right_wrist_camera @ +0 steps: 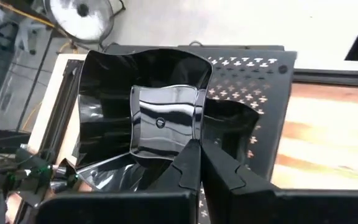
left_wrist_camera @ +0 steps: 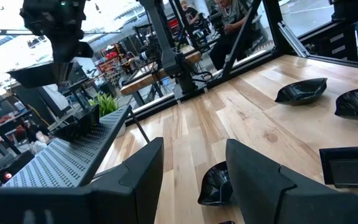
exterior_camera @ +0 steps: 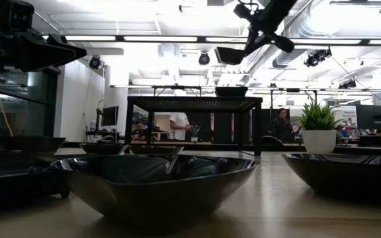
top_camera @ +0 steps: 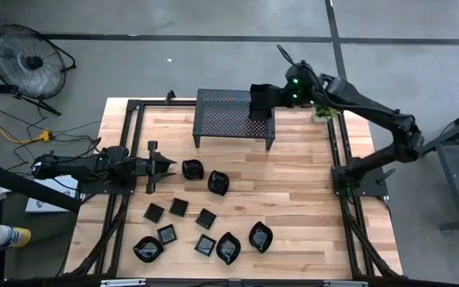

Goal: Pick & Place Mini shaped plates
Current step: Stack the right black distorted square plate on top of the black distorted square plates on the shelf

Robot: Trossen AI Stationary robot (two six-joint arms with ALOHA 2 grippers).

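Above the perforated rack (right_wrist_camera: 253, 81), right jaws pinch a glossy, wavy-edged black plate (right_wrist_camera: 160, 124); left jaws spread.

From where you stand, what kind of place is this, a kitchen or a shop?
Neither, probably: it looks like a lab or workshop. A butcher-block wooden table in a black metal frame stands on grey concrete floor; the low view shows exposed ceiling ducts and desks with monitors behind.

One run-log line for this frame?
right gripper: shut on plate, over rack | left gripper: open, empty, waiting left | other plates: one on rack, rest on table
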